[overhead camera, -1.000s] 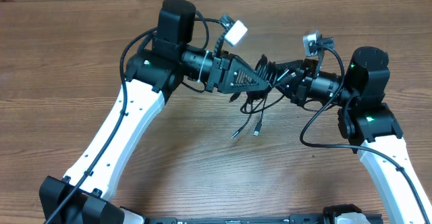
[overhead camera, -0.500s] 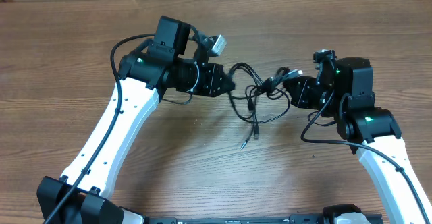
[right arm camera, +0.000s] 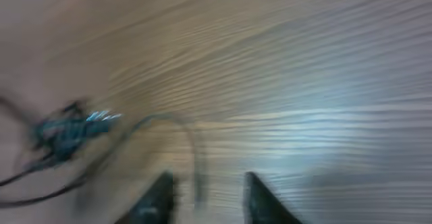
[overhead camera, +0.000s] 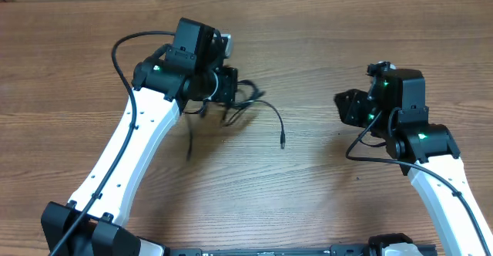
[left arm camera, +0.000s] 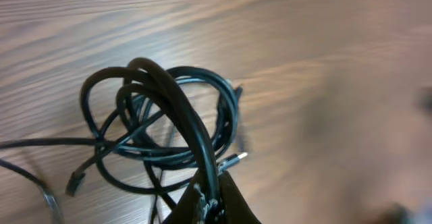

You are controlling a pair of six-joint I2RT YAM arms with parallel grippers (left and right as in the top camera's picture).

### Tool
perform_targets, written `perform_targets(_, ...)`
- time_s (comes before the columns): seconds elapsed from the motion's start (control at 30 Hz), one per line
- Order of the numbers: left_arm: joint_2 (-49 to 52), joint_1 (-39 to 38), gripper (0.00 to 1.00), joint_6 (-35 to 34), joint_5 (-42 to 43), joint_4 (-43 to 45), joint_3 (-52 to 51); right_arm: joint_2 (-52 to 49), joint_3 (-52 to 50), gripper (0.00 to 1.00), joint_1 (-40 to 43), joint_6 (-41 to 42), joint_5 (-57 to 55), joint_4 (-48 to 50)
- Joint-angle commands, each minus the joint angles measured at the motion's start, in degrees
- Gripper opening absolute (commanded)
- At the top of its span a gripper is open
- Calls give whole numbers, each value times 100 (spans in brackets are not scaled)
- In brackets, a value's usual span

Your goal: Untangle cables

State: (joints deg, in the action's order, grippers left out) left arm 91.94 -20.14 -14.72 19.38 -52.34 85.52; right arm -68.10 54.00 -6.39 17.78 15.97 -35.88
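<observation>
Nearest the bases, two white arms are reaching out over one wooden table point(overhead camera: 323, 202). The left arm point(overhead camera: 131, 156) is slanting up and inward, and the right arm point(overhead camera: 443, 190) is folding back toward the middle at its elbow. Bare wood is lying open between them across the whole near and middle part of the table, giving both arms wide room.

Farther out, one tangle of thin black cables point(overhead camera: 250, 102) is hanging just right of the left gripper point(overhead camera: 228, 86). Two loose ends are trailing from it onto the open wood: one is curving down to the right to a small plug tip point(overhead camera: 283, 142), the other point(overhead camera: 189, 149) is dropping beside the left arm. How many separate cords are making up the tangle cannot be told.

From the left wrist, the left gripper point(left arm camera: 210, 200) is pinching one thick loop of the cables point(left arm camera: 162, 126), its fingers pressed together on it. Several loops are overlapping above the table, with one silvery tip point(left arm camera: 237, 158) showing.

The right gripper point(overhead camera: 348, 106) is pointing left, well apart from the tangle. In its blurred wrist view the right gripper point(right arm camera: 208, 183) is standing spread, with nothing between its fingers.

Beyond both wrists, more bare wood is running to the table's far edge
</observation>
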Motion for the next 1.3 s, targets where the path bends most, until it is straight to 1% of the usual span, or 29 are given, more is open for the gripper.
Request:
perform_targets(0.0,-118,-17,4,363,2186,420,50,13,35,47,-4,-177,1799,284)
perform_targets(0.07,-118,-17,4,363,2588,590,50,13,35,46,-4,-173,2015,363)
perform_targets(0.13,-118,-17,4,358,3128,813,52,13,35,47,-4,-133,2035,402)
perform_targets(0.23,-118,-33,4,358,3687,1040,50,13,35,47,-4,-125,2035,411)
perform_targets(0.3,-118,-107,4,358,3748,1095,50,13,35,47,-4,42,2035,415)
perform_targets(0.5,-118,-391,4,358,3746,1228,50,13,35,47,-4,66,2017,428)
perform_targets(0.67,-118,-608,4,358,3770,1257,50,7,35,48,-4,345,2009,457)
perform_targets(0.77,-120,-680,4,363,4076,1305,50,-24,35,48,-4,343,1921,479)
perform_targets(0.83,-120,-737,4,363,4319,1416,52,-70,35,47,-4,343,1628,474)
perform_targets(0.9,-120,-743,4,363,4365,1515,52,-155,35,20,-4,343,1451,476)
perform_targets(0.93,-120,-732,4,363,4356,1508,52,-201,35,8,-4,343,1451,474)
perform_targets(0.97,-120,-717,4,363,4343,1506,52,-232,35,4,-2,343,1451,470)
perform_targets(1.0,-120,-715,4,363,4315,1506,50,-258,35,4,-2,343,1451,463)
perform_targets(1.03,-120,-715,4,369,4096,1486,52,-289,35,4,-2,343,1429,433)
perform_targets(1.1,-120,-686,4,446,3176,1233,52,-299,35,4,-2,343,1049,278)
perform_targets(1.13,-120,-678,4,444,2931,1156,50,-299,35,4,-2,343,949,249)
perform_targets(1.17,-120,-638,4,442,2295,911,52,-299,35,10,2,341,669,160)
perform_targets(1.2,-120,-605,4,442,1847,750,50,-297,35,14,2,341,472,98)
perform_targets(1.27,-120,-417,4,267,756,337,52,-297,35,17,2,330,-149,-85)
